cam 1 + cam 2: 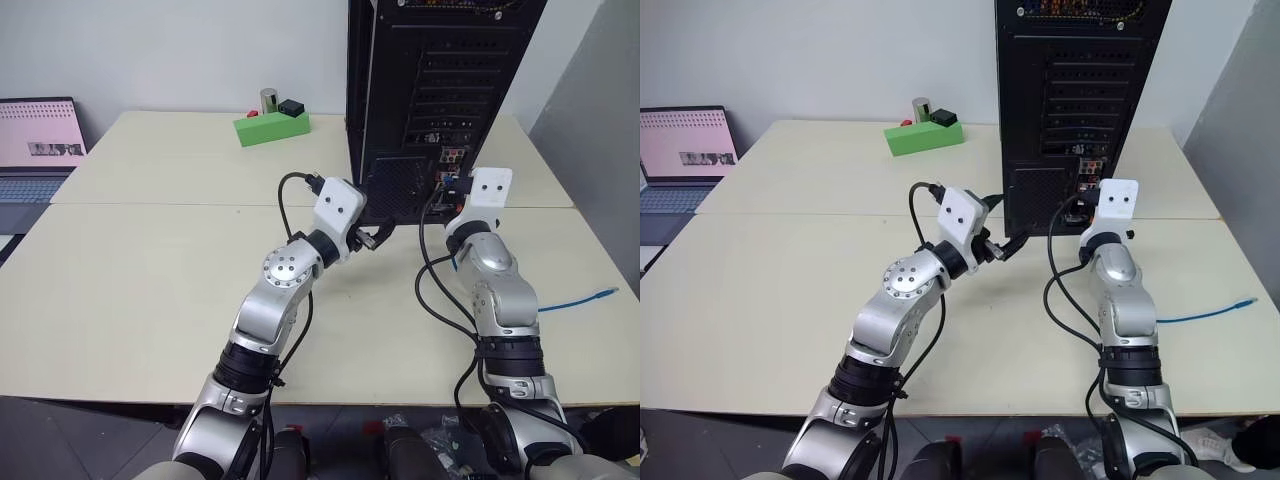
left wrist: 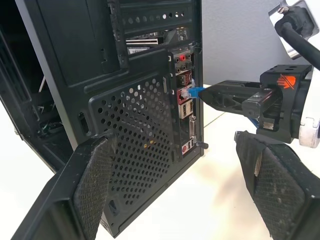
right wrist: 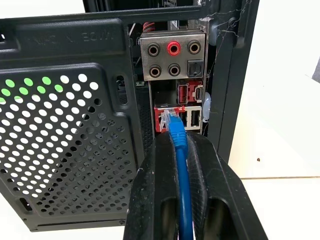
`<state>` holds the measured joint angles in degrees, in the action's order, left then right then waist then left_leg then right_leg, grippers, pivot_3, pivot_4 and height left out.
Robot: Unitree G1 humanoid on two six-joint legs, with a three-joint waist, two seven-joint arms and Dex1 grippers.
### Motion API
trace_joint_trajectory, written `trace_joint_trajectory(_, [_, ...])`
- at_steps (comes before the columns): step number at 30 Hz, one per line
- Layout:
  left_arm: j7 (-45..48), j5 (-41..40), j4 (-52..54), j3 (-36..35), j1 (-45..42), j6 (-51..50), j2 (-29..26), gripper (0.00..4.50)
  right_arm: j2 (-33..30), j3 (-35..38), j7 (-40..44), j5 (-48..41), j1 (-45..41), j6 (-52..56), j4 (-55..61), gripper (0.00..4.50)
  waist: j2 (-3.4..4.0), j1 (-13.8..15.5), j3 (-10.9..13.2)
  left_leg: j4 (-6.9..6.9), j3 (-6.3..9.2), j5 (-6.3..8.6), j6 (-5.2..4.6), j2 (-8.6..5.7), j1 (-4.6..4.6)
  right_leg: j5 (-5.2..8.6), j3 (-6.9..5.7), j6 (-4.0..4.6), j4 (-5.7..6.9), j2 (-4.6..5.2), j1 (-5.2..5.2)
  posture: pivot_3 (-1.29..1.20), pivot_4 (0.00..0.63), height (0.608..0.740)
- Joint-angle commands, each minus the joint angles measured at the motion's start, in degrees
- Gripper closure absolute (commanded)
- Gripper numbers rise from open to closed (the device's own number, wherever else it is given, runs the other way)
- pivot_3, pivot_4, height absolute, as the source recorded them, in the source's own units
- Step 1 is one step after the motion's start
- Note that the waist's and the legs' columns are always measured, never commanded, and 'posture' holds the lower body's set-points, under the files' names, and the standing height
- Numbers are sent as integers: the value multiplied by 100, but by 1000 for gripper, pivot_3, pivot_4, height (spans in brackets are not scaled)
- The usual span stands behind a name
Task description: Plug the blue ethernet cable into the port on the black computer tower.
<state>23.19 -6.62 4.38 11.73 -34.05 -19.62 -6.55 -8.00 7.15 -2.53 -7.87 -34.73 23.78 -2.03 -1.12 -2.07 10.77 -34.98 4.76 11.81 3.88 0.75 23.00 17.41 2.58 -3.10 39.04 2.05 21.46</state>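
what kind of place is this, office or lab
Probably a lab or office test bench: pale tables pushed together against a plain wall, a black computer tower with its rear ports exposed, and an open laptop at the side.

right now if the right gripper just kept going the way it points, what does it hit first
Likely the connector strip on the back of the black computer tower. The right gripper, shut on the blue ethernet cable, points straight at it, with the plug already at a port.

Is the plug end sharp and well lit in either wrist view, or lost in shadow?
Right wrist view: the blue ethernet cable plug is sharp and evenly lit at the black computer tower ports. Left wrist view: smaller but still distinct; the tower's open interior falls into shadow.
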Motion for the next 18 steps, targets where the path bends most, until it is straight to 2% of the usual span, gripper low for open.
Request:
trace_joint_trajectory(1, [11, 0, 158, -49, -61, 120, 24, 511, 19, 7, 31, 6, -66, -3, 119, 4500, 0, 0, 0, 0, 0, 0, 0, 0, 0, 0, 0, 0, 0, 0, 0, 0, 150, 740])
trace_joint_trajectory(18, [4, 38, 143, -49, -61, 138, 12, 511, 214, 210, -98, -88, -227, -22, -15, 4500, 0, 0, 0, 1, -1, 0, 0, 0, 0, 0, 1, 0, -1, 0, 1, 0, 150, 740])
